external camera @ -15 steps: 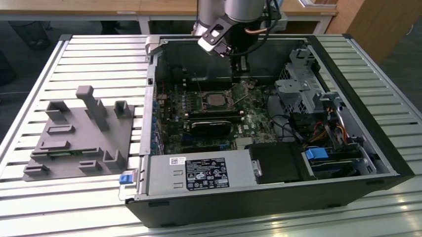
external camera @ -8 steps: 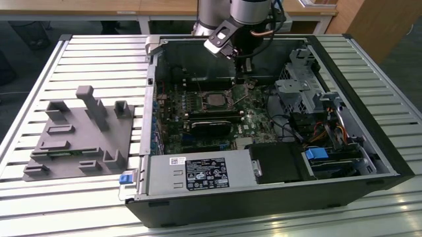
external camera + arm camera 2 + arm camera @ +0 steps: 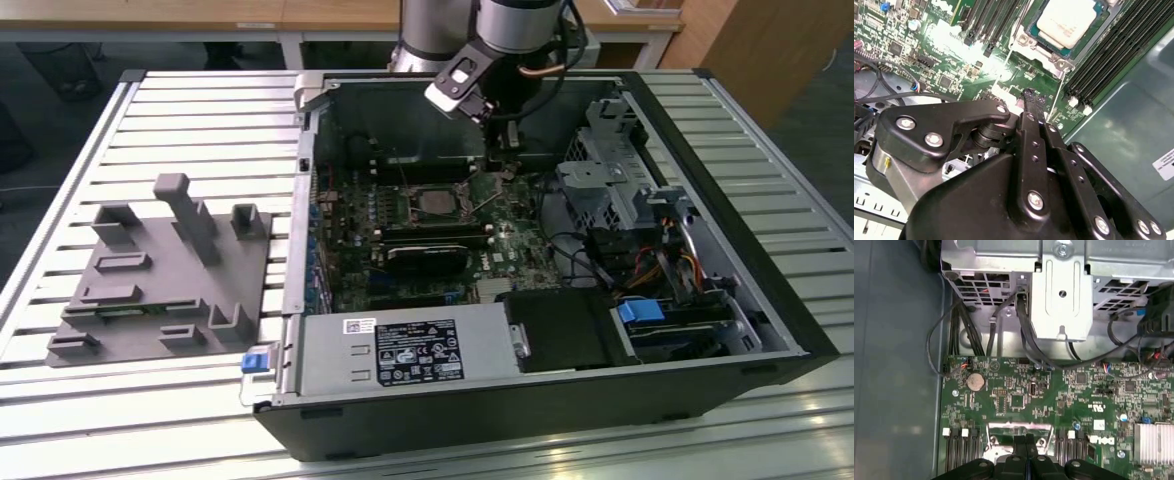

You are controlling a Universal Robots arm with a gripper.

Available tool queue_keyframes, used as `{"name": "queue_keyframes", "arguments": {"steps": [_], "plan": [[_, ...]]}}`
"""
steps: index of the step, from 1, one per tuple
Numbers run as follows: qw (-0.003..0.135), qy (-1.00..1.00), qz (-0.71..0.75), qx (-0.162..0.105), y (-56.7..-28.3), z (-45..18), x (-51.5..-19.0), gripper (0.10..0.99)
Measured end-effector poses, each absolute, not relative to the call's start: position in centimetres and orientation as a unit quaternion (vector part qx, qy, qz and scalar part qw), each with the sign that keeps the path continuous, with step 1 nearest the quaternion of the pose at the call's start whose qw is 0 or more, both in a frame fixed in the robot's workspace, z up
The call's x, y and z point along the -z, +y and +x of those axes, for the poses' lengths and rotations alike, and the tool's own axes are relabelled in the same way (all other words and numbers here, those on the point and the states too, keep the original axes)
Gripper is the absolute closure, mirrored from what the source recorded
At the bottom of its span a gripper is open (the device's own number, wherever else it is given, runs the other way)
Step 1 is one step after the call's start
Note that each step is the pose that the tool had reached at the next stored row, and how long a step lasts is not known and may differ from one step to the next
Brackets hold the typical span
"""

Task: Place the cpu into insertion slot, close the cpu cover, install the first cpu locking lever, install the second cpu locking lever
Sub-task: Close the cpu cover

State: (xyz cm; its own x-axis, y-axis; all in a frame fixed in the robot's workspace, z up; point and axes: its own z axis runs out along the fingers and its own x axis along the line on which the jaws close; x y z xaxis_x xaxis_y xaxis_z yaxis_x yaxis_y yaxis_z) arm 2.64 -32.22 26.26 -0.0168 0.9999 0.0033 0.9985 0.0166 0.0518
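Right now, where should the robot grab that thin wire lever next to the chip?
Probably the lever near its free end, beside the gripper, pinching across it from above: it is a thin rod, its other end by the cpu cover.

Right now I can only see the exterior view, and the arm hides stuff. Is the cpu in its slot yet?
Observer: Yes. In the second wrist view the cpu lies flat, silvery-tan top up.
Operator: Is the cover shut over it?
Observer: It looks down; the cpu cover sits flat around the chip.
Operator: What's the end effector doing?
Observer: In both wrist views the end effector has its fingers pressed together, off to the side of the chip, not over it.
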Motion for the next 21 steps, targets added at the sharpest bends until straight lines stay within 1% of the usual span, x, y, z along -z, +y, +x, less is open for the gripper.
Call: {"name": "queue_keyframes", "arguments": {"steps": [21], "plan": [[0.015, 0.713, 0.701, -0.018, -31.4, 5.5, -25.6, 0.980]]}}
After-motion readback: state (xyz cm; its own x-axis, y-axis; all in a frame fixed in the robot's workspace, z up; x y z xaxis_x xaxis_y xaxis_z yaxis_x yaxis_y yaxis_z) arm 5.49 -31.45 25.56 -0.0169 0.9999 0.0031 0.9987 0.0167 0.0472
